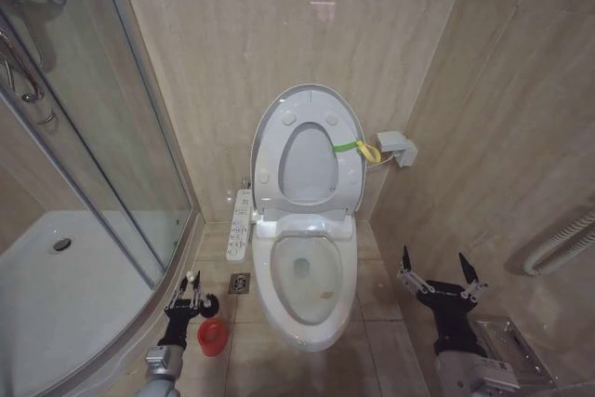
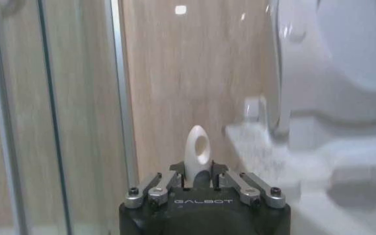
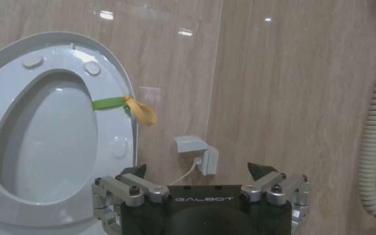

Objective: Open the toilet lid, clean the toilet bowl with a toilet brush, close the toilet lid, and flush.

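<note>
The toilet bowl stands against the rear wall, the toilet lid upright behind it. The shower tray lies to its left. On the floor between them sits the holder cup, just beside the left gripper. The right gripper is right of the bowl.

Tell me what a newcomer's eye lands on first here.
The toilet lid stands raised against the tiled wall, a yellow-green strap at its edge, with the toilet bowl open below it. On the floor between the bowl and the shower glass, the left gripper is shut on the toilet brush above its red holder.
</note>
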Motion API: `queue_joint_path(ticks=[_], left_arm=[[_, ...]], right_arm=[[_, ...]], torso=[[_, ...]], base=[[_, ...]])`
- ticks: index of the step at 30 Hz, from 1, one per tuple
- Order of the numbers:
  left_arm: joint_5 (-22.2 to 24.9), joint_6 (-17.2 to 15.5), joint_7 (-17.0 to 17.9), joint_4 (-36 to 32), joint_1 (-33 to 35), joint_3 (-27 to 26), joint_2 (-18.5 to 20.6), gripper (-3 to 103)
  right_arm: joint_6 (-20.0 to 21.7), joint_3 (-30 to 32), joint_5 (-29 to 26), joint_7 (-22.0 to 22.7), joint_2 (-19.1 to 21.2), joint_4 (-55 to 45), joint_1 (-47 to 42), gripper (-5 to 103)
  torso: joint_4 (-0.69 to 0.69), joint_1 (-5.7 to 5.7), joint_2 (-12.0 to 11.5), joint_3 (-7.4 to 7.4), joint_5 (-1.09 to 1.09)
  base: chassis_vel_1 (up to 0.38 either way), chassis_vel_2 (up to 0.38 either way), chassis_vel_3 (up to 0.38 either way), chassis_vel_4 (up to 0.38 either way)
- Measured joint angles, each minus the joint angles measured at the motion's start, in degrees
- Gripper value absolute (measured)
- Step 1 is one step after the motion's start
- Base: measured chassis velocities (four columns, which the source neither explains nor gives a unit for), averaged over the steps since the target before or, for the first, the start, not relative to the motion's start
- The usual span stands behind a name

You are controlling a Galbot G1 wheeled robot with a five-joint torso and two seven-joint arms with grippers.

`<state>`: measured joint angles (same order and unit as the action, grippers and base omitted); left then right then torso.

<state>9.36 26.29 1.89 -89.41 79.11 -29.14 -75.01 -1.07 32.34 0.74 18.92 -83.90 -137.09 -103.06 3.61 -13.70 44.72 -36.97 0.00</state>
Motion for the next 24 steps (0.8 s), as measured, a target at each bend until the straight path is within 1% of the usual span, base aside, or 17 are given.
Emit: queue_joint_path(ticks=[2, 3, 7, 9, 13, 14, 19, 21, 24], left_arm=[[-0.16, -0.01, 0.28, -5.05, 2.38, -0.38, 0.22, 25], [-0.16, -0.01, 0.28, -5.05, 2.38, -0.38, 0.22, 25], [-0.70, -0.15, 0.55, -15.23, 8.18, -0.55, 0.62, 25], [-0.83, -0.24, 0.62, -16.52, 8.91, -0.55, 0.65, 25], [-1.96, -1.48, 1.31, -24.13, 13.63, -0.48, 0.69, 25], [-1.96, -1.48, 1.31, -24.13, 13.63, -0.48, 0.69, 25], [-3.91, -2.83, 2.56, -32.29, 18.76, -0.71, 0.50, 25], [-4.20, -2.92, 2.67, -33.55, 19.39, -0.71, 0.46, 25], [-5.21, -3.02, 2.85, -38.75, 21.36, -0.63, 0.43, 25]], right_arm=[[0.00, 0.00, 0.00, 0.01, 0.00, 0.00, 0.00, 100], [0.00, 0.00, 0.00, 0.01, 0.00, 0.00, 0.00, 100], [0.00, 0.00, 0.00, 0.00, 0.00, 0.00, 0.00, 100], [0.00, 0.00, 0.00, 0.00, 0.00, 0.00, 0.00, 100], [0.00, 0.00, 0.00, 0.00, 0.00, 0.00, 0.00, 100], [0.00, 0.00, 0.00, 0.00, 0.00, 0.00, 0.00, 100], [0.00, 0.00, 0.00, 0.01, 0.00, 0.00, 0.00, 100], [0.00, 0.00, 0.00, 0.00, 0.00, 0.00, 0.00, 100], [0.00, 0.00, 0.00, 0.00, 0.00, 0.00, 0.00, 100]], torso=[[0.00, 0.00, 0.00, 0.00, 0.00], [0.00, 0.00, 0.00, 0.00, 0.00], [-0.01, 0.00, 0.00, 0.00, 0.00], [-0.01, 0.00, 0.00, 0.00, 0.00], [0.00, 0.00, 0.00, 0.00, 0.00], [0.00, 0.00, 0.00, 0.00, 0.00], [0.00, 0.00, 0.00, 0.00, 0.00], [-0.01, 0.00, 0.00, 0.00, 0.00], [0.00, 0.00, 0.00, 0.00, 0.01]], base=[[0.000, 0.000, 0.000, 0.000], [0.000, 0.000, 0.000, 0.000], [0.000, 0.000, 0.000, 0.000], [0.000, 0.000, 0.000, 0.000], [0.000, 0.000, 0.000, 0.000], [0.000, 0.000, 0.000, 0.000], [0.000, 0.000, 0.000, 0.000], [0.000, 0.000, 0.000, 0.000], [0.000, 0.000, 0.000, 0.000]])
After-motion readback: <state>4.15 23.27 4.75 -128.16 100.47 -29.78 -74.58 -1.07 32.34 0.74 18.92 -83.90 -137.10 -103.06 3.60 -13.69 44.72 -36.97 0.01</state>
